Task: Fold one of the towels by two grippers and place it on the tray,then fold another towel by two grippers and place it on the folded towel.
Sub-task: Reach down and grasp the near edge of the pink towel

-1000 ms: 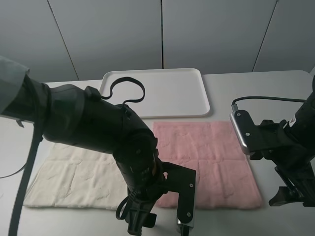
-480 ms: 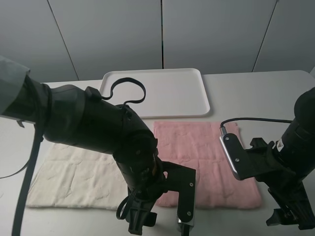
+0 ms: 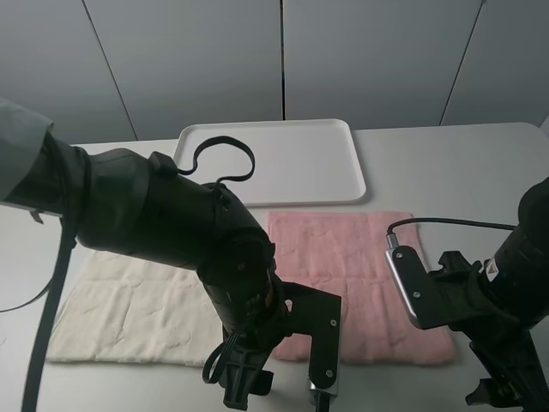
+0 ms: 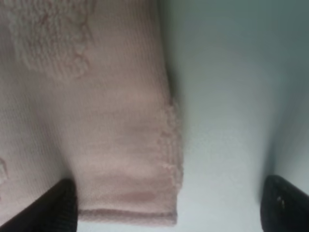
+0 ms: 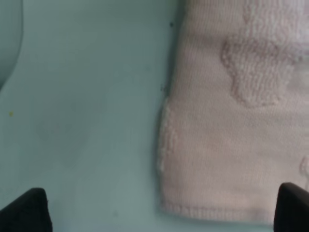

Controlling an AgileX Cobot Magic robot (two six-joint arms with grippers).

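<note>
cream towel (image 3: 129, 309): flat on the bench (image 3: 446, 163), just left of the pink towel, edges close; partly hidden by the left arm
left hand (image 4: 171, 208): low over the pink towel's near left corner; tips wide apart, one over the cloth, one over bare bench; corner lies between them, nothing gripped
pink towel (image 3: 360, 275): spread flat, unfolded, mid-bench; both near corners flat on the surface in the wrist views
tray (image 3: 356, 163): white, behind the pink towel, far edge of the towel near its front rim, not touching
right hand (image 5: 159, 208): low over the pink towel's near right corner; tips wide apart, one over bare bench, one over the cloth; holds nothing; partly cut off by the frame edge in the high view
</note>
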